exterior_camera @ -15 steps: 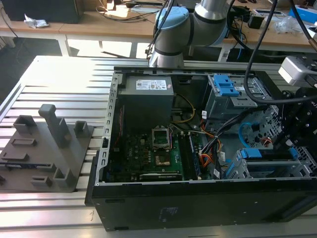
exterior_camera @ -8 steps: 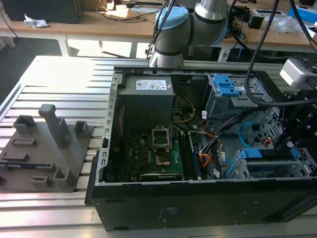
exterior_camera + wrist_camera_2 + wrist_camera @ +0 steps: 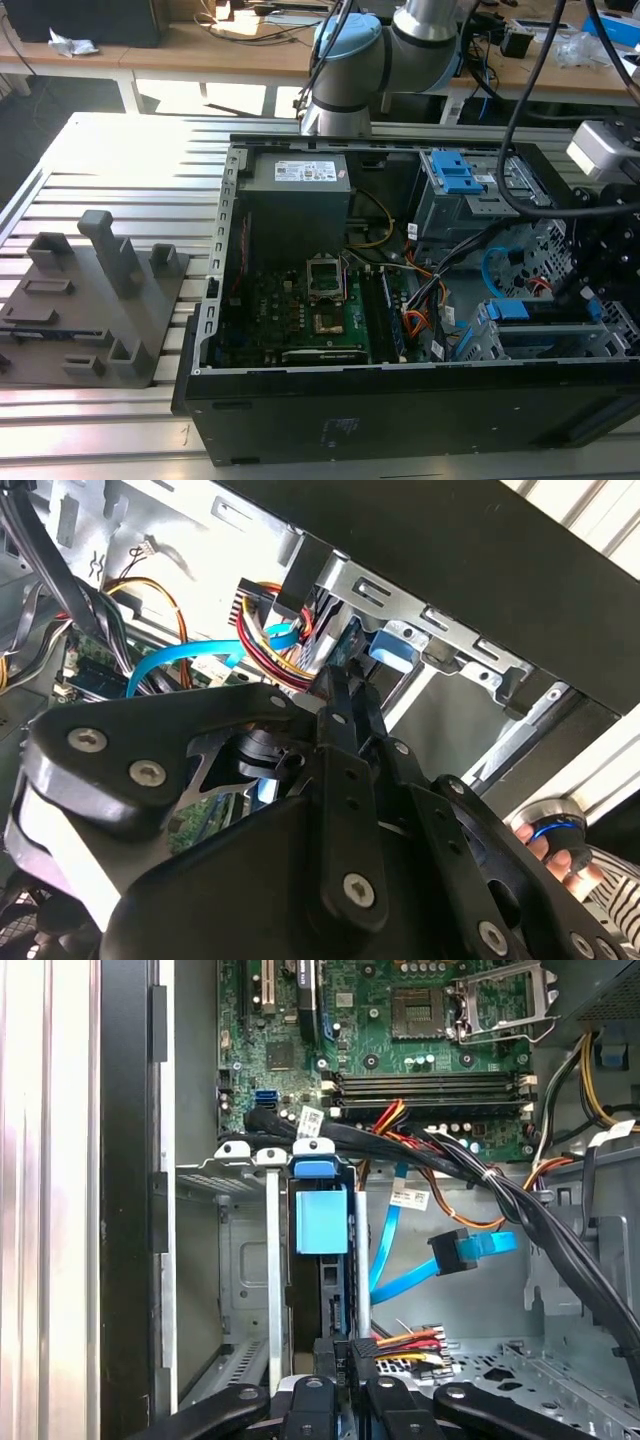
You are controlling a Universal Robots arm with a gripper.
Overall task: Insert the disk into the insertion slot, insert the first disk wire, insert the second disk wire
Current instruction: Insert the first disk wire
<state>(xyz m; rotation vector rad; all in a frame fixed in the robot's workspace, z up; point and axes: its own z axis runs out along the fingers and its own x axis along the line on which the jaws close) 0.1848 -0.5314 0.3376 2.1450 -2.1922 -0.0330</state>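
The disk [image 3: 545,322], grey metal in a bright blue caddy, lies inside the insertion slot [image 3: 612,335], the perforated silver cage at the case's front corner on the exterior view's right. In the first wrist view the disk [image 3: 322,1222] stands edge-on between the slot's walls [image 3: 245,1260]. My gripper [image 3: 346,1355] is shut, its tips right at the disk's near end; it is seen too in the second wrist view [image 3: 347,685] and the exterior view [image 3: 598,268]. A loose blue wire [image 3: 470,1250] and a red-yellow-black wire bundle [image 3: 410,1344] hang beside the slot.
The open black case [image 3: 400,410] holds a motherboard [image 3: 300,315], a grey power-supply box [image 3: 297,195] and a bay with a blue latch [image 3: 455,172]. Black cable bundles [image 3: 480,1175] cross above the slot. A grey fixture [image 3: 95,300] stands outside the case. A hand [image 3: 560,848] shows beyond the case.
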